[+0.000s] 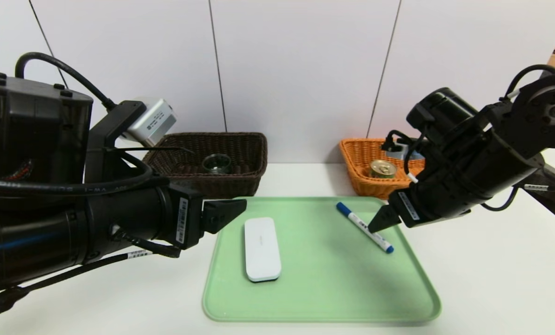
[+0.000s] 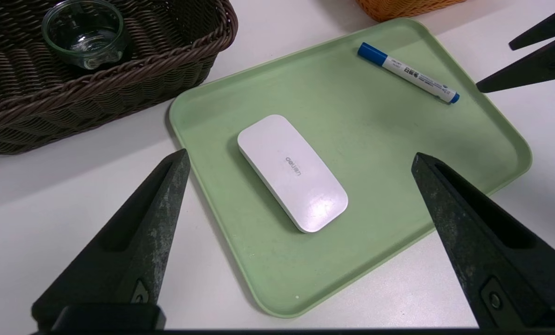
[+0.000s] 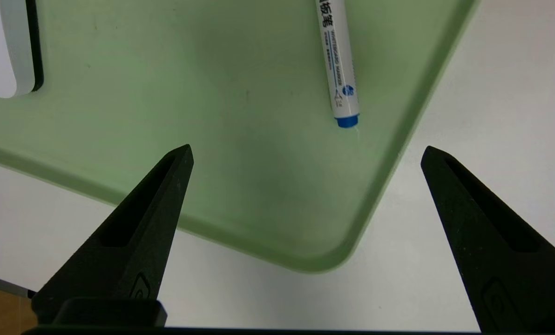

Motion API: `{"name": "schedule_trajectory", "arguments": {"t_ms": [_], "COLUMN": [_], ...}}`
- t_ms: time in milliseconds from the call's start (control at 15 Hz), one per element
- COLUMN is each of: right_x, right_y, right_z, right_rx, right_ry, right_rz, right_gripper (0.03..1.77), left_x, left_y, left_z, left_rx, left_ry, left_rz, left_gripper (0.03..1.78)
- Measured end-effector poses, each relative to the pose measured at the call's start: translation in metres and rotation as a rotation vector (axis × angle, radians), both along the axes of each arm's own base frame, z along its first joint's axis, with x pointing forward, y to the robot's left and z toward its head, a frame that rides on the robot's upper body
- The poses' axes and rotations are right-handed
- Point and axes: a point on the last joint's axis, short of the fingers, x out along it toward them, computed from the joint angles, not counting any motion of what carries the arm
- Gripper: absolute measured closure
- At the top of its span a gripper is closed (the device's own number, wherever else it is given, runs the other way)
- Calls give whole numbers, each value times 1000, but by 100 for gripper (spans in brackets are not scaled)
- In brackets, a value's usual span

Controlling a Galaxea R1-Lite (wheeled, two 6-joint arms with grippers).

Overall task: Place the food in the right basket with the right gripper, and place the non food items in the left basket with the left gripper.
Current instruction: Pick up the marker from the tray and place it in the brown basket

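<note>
White worktop (image 1: 133, 293), green tray (image 1: 324, 314) near its front edge; left pincer (image 2: 301, 158) wide open, empty. Guessing white case (image 1: 262, 249) next: lower, straddle, grip.

From my station I count two baskets (image 1: 206, 184), one tray (image 1: 324, 298), one white case (image 1: 262, 249), one marker (image 1: 363, 227), one glass jar (image 1: 217, 164) and one tin can (image 1: 382, 169).

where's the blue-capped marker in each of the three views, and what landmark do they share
Head view: marker, on the tray's right half.
Left wrist view: on the tray, beyond the white case.
Right wrist view: partly shown, cut off by the picture's edge.
Shared landmark: green tray.
</note>
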Motion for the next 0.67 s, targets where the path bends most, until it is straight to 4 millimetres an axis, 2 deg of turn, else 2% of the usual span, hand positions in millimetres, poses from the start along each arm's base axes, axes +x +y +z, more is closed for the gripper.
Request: {"name": "schedule_trajectory", "arguments": {"t_ms": [467, 667], "right_x": [21, 32], "right_y": [13, 18], "right_z": [-33, -42], "right_rx": [-24, -16], "right_ry": [41, 3], "right_rz": [17, 13], "right_gripper": [10, 10], "left_x": [-1, -1], "left_y": [1, 1], "left_z": [1, 1], "left_rx": [-5, -6], "left_ry": [-2, -3], "left_rz": [2, 3], "left_gripper": [12, 12]}}
